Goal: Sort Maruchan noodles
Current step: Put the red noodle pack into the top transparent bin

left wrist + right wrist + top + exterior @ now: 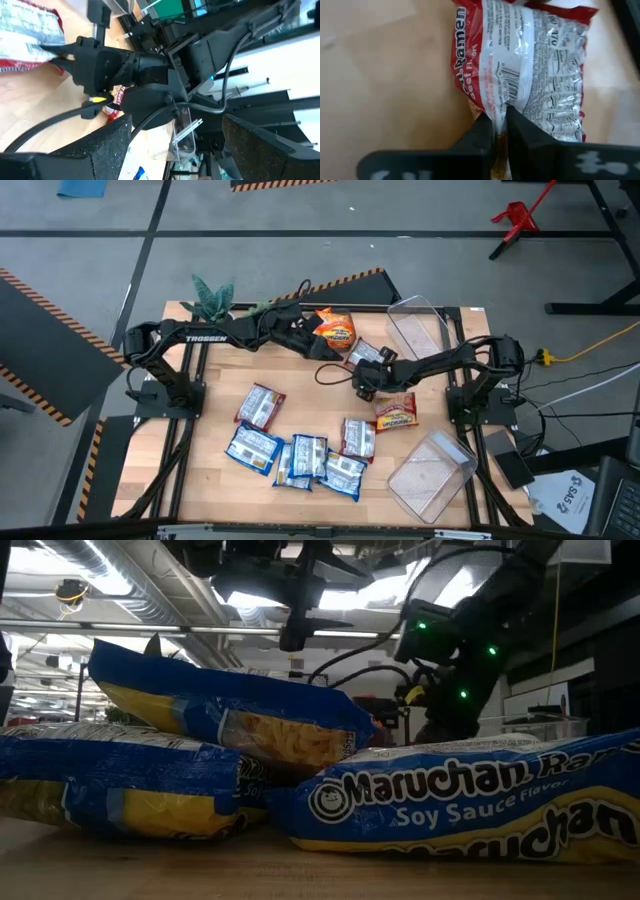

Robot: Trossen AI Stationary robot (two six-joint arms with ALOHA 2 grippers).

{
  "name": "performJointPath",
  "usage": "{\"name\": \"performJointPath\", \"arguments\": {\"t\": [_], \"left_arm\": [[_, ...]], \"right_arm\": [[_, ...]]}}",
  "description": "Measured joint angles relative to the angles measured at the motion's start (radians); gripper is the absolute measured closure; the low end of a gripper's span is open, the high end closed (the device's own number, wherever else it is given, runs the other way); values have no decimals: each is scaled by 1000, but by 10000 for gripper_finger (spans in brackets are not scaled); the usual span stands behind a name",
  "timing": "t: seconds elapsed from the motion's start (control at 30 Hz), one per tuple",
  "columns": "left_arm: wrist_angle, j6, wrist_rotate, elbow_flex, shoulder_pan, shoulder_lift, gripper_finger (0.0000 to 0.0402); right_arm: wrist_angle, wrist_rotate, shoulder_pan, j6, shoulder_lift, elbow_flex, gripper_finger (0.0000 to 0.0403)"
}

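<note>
Seen from above, two plants (212, 297) sit at the table's (210, 470) eleven o'clock corner. The left gripper (322, 348) reaches to about twelve o'clock, jaws spread wide and gripping nothing, just beside an orange packet (336, 330).

Nearer six and seven o'clock lie the blue packets (300, 458): one red-edged packet at about nine o'clock, then roughly five blue ones overlapping in a loose row, long axes mostly running near-to-far, though the overlaps make the count unsure.

At centre the right gripper (500, 131) is clenched on the edge of a red packet (520, 65), whose long axis runs in line with the fingers.

Another red-brown packet (396, 412) lies at three o'clock, long axis crosswise.

Two clear bins (418, 330) stand at one and five o'clock.
</note>
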Motion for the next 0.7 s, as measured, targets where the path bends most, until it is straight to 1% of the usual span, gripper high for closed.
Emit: {"name": "performJointPath", "arguments": {"t": [0.1, 0.17, 0.27, 0.43, 0.57, 0.7], "left_arm": [[0, 63, 49, 0, 13, 0, 96], [0, 109, 76, 0, 22, 0, 96], [-4, 220, 108, 0, 35, 0, 96], [-11, 391, 133, 0, 51, 0, 96], [-55, 694, 128, 0, 37, -1, 96], [-136, 993, 78, 2, -7, -1, 96]], "right_arm": [[-99, -123, 1, 0, -29, 63, 396], [-107, -228, 2, -15, -68, 84, 398], [-115, -345, 3, -16, -147, 90, 400], [-210, -427, 2, 3, -278, 90, 402], [-229, -476, 2, 8, -366, 90, 402], [-231, -483, 2, 30, -426, 90, 403]]}}
